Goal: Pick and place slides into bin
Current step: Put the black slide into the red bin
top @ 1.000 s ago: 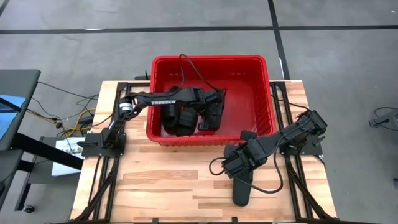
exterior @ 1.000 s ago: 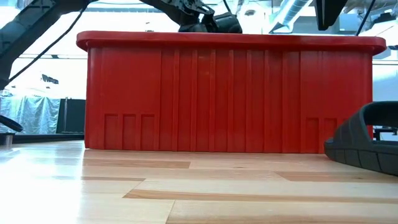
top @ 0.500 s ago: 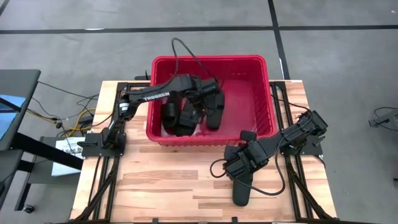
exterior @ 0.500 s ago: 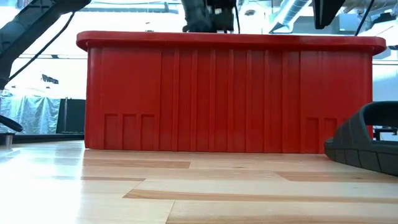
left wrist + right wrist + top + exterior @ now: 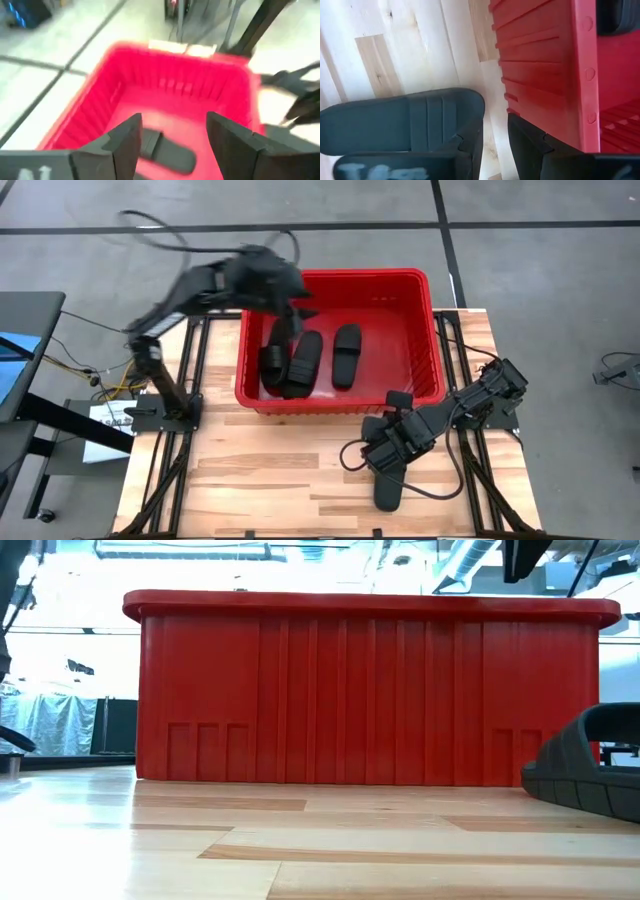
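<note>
A pale wooden table stands on a grey floor, and the red bin sits at its far edge, its slotted wall filling most of the low view. Three slides lie inside the bin on its floor: one near the middle, one beside it, and one against the bin's left wall. The fourth slide lies on the table in front of the bin, toward its right corner; the low view shows its strap end just beside the bin's wall. The left gripper hangs above the bin's left rear corner, blurred; in the left wrist view its fingers stand well apart with nothing between them, looking down into the bin at a slide on its floor. The right gripper is well up over the table in front of the bin, above the fourth slide. In the right wrist view its fingers are parted by a narrow gap, empty, with that slide beneath and the bin's wall alongside.
</note>
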You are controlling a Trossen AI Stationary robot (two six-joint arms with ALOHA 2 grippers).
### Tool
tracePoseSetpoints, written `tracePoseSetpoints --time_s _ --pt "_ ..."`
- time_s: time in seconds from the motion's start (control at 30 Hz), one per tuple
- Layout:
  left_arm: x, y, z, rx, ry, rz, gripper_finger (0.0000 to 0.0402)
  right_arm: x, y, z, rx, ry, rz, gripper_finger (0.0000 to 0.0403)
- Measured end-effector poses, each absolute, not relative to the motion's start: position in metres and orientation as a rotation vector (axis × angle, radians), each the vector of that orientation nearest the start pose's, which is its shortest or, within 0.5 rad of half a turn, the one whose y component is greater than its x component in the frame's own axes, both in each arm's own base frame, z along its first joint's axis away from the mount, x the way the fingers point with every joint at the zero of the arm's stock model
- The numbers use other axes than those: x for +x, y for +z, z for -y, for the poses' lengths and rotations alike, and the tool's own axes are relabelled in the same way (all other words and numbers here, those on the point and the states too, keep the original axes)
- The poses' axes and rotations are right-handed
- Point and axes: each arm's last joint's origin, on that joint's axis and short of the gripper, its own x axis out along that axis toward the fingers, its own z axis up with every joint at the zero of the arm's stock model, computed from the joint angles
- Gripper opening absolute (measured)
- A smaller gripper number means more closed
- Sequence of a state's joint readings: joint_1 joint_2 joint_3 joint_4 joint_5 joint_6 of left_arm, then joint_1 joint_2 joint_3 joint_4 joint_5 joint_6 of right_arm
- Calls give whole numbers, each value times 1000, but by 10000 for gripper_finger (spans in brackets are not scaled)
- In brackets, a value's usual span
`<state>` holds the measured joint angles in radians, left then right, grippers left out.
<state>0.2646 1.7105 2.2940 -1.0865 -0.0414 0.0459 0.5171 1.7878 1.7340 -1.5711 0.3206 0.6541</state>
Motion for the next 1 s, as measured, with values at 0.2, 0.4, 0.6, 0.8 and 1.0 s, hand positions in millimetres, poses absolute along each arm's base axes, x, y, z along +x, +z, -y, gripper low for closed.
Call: tracePoseSetpoints --time_s 0.2,0.4,0.6,0.8,1.0 --pt "250 548 -42 -9 311 -269 210 280 314 -155 -140 -435 -1326 83" --pt "226 544 9 103 220 -100 210 271 316 -170 -171 -503 -1207 83" --pt "225 477 39 30 296 -23 210 260 311 -185 -212 -481 -1187 83" --pt "213 413 60 -78 283 40 210 236 286 -206 -266 -433 -1274 83" --pt "209 387 86 -134 174 89 210 211 269 -237 -229 -326 -1263 83"
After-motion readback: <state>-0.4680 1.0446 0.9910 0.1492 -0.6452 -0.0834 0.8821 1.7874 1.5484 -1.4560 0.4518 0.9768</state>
